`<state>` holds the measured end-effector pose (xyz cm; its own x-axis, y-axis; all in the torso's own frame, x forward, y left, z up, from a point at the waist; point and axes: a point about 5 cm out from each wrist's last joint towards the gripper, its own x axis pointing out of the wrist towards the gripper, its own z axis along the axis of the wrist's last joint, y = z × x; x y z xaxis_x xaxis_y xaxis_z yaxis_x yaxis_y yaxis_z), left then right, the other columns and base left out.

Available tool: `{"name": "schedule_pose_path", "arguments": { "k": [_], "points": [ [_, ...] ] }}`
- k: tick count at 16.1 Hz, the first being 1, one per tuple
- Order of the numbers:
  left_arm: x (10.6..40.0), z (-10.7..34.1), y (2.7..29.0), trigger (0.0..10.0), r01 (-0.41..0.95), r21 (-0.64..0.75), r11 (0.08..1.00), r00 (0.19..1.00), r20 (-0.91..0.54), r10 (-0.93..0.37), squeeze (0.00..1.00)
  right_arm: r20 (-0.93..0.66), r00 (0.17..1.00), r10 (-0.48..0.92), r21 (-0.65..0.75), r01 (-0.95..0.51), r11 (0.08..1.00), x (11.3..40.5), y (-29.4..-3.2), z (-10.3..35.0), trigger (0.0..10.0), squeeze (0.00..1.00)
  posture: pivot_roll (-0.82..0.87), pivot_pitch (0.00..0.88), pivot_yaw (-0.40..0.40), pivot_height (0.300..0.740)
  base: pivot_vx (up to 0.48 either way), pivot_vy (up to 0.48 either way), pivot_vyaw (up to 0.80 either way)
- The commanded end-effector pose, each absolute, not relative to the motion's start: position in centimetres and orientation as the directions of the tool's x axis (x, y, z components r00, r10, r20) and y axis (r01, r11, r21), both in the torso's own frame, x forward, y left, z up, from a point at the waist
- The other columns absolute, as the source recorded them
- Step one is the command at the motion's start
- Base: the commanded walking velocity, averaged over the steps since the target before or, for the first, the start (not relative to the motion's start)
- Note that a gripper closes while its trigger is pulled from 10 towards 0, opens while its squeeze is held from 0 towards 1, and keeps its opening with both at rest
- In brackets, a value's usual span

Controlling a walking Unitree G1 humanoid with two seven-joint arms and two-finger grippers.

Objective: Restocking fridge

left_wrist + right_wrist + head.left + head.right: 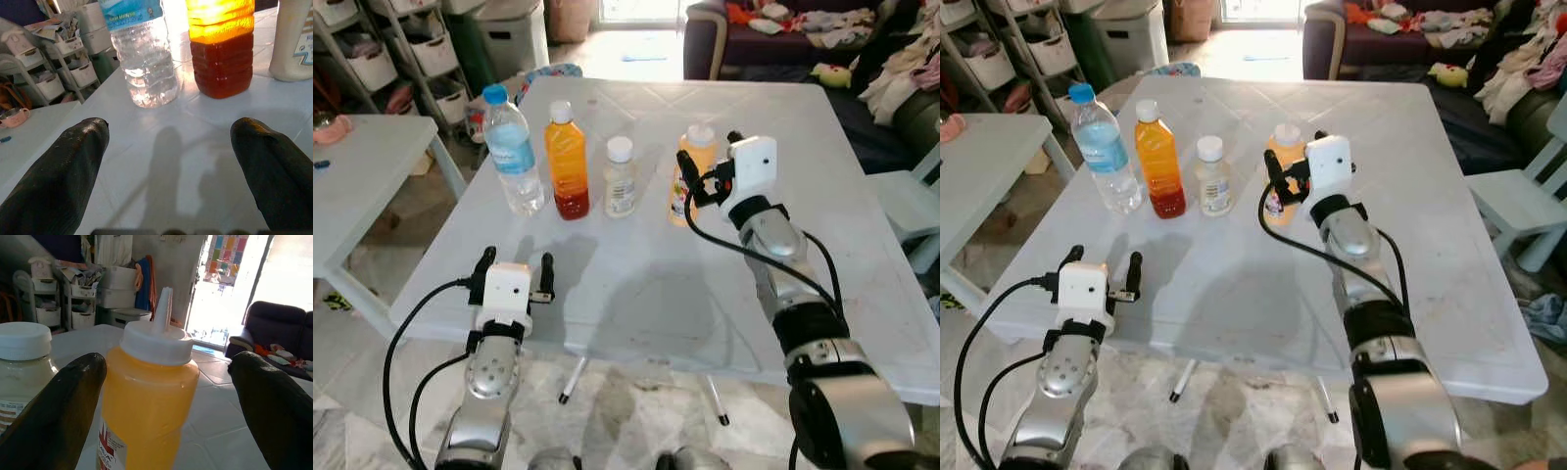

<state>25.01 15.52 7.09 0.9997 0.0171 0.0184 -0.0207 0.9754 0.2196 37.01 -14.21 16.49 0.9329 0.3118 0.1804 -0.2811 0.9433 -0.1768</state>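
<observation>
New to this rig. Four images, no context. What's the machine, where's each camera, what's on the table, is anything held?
It is a humanoid robot with two silver arms, each ending in two long black fingers. The two wide pictures come from a stereo camera on its head, looking down at a white table. The two close pictures come from cameras on the wrists, looking along the fingers.

On the table, in a row from the robot's left: a water bottle, an orange juice bottle, a small white-capped jar and a yellow squeeze bottle.

The right gripper is open with a finger on each side of the squeeze bottle, not yet closed on it. The left gripper is open near the table's front edge, pointing toward the water and juice bottles. Nothing is held.
</observation>
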Motion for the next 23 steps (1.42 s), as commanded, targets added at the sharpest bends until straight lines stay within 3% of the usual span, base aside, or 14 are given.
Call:
{"name": "schedule_pose_path", "arguments": {
  "k": [1,2,3,4,18,23],
  "points": [
    [25.0,7.2,15.8,10.0,-0.022,0.236,0.972,1.000,0.016,0.019,0.00,0.191,0.930,0.314,-0.179,-0.281,0.943,37.6,-14.2,17.3,10.0,0.00,0.08,0.032,0.040,0.740,0.000,0.000,0.00],
    [25.0,7.2,15.8,10.0,-0.022,0.236,0.972,1.000,0.016,0.019,0.00,0.189,0.929,0.319,-0.177,-0.288,0.941,37.8,-14.1,17.5,10.0,0.00,0.08,0.032,0.039,0.740,0.000,0.000,0.00],
    [25.0,7.2,15.7,10.0,-0.021,0.236,0.972,1.000,0.017,0.018,0.00,0.180,0.928,0.327,-0.187,-0.294,0.937,37.9,-14.1,17.5,4.5,0.00,0.08,0.033,0.038,0.740,0.000,0.000,0.00],
    [25.0,7.2,15.7,10.0,-0.022,0.235,0.972,1.000,0.016,0.019,0.00,0.167,0.930,0.329,-0.187,-0.297,0.936,38.0,-14.2,17.4,0.0,0.00,0.08,0.033,0.037,0.740,0.000,0.000,0.00],
    [24.7,7.2,15.6,10.0,-0.019,0.231,0.973,1.000,0.007,0.018,0.00,0.107,0.926,0.361,-0.130,-0.347,0.929,38.3,-14.2,16.3,0.0,0.00,0.09,0.043,0.033,0.740,0.000,0.000,0.00],
    [24.4,6.8,16.1,10.0,-0.068,0.209,0.975,0.997,-0.019,0.074,0.00,0.238,0.914,0.329,-0.111,-0.311,0.944,36.6,-13.2,17.0,0.0,0.00,0.08,0.058,0.027,0.740,0.000,0.000,0.00]
  ]
}}
